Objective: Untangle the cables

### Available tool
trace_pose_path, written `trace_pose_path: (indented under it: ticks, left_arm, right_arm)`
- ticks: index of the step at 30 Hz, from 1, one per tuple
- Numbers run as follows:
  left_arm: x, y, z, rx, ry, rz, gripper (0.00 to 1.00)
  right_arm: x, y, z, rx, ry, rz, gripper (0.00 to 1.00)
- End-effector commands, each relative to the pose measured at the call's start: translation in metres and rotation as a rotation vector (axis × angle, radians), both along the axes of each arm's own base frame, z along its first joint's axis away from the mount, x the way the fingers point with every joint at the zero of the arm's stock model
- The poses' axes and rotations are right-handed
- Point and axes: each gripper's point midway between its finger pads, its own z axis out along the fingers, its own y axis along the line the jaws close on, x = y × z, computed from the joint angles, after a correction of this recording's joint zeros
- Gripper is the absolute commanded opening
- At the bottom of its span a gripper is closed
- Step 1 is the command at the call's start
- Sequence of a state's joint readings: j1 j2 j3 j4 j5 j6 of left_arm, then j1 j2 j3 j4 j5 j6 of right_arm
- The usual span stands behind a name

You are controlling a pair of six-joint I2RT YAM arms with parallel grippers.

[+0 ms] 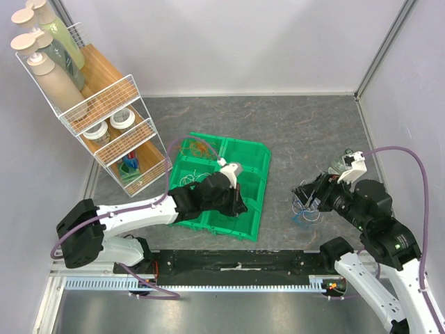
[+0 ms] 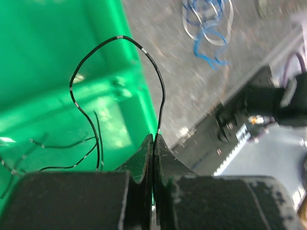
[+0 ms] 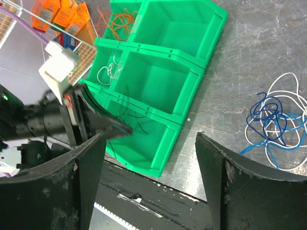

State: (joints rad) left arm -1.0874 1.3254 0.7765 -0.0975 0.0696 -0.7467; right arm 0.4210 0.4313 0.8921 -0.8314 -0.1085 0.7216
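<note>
1. The left gripper is pictured pressed tight together, the black cable pinched between its jaws at the foot of a tall loop.
2. From that pinch the black cable is seen arching up over the fingertips and falling back into the nearest compartment of the green bin tray, where its remaining length is laid slack on the floor.
3. The strand is judged thin, very light and limp, though springy enough for the loop to be held open unaided. A smooth sheath is suspected, so slipping through the pinch is to be expected if it is dragged. A hold close to a free end is thought safer than one at mid-loop.
4. The right gripper is shown spread wide with nothing held, hung above the table near the loose wires.
5. The blue-and-white tangle is left on the bare table, well apart from the tray. Its blue strand is threaded through wide white loops, so a single outer loop or a free end is judged the place to be gripped. Knots are likely to be tightened by any pull at the crossed middle.
6. An orange cable and a small white cable are seen in separate compartments farther along the tray, each in a loose coil.
</note>
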Motion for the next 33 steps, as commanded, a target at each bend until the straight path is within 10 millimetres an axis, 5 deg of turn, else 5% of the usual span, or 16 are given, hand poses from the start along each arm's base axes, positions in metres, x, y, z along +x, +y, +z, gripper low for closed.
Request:
trace_pose_path:
  ticks: [1,6,12,20,29,31,33]
  left_arm:
    - [0.050,0.031,0.010,0.048,-0.124,0.132,0.01]
    - [0.045,0.003,0.033,-0.040,-0.304,-0.220,0.01]
    - [0.030,0.010,-0.008,0.089,-0.300,-0.461,0.02]
    - [0.002,0.016,-0.001,-0.057,-0.281,-0.419,0.02]
    - [-0.006,0.030,-0.054,0.098,-0.025,-0.318,0.03]
    - [-0.004,0.032,-0.054,0.120,-0.014,-0.293,0.14]
    - [-0.003,0.036,-0.050,0.139,-0.010,-0.274,0.35]
  right_arm:
    - [0.009,0.006,-0.016,-0.029,0.018,0.026,0.82]
    - [0.024,0.014,-0.039,-0.045,0.063,0.035,0.82]
    - [0.037,0.027,-0.061,-0.068,0.179,0.063,0.82]
    - [0.040,0.021,-0.038,-0.005,0.143,-0.018,0.82]
    - [0.022,0.023,-0.057,0.027,0.174,0.016,0.81]
    - [0.018,0.017,-0.058,0.054,0.164,-0.021,0.81]
    - [0.017,0.016,-0.059,0.092,0.152,-0.047,0.81]
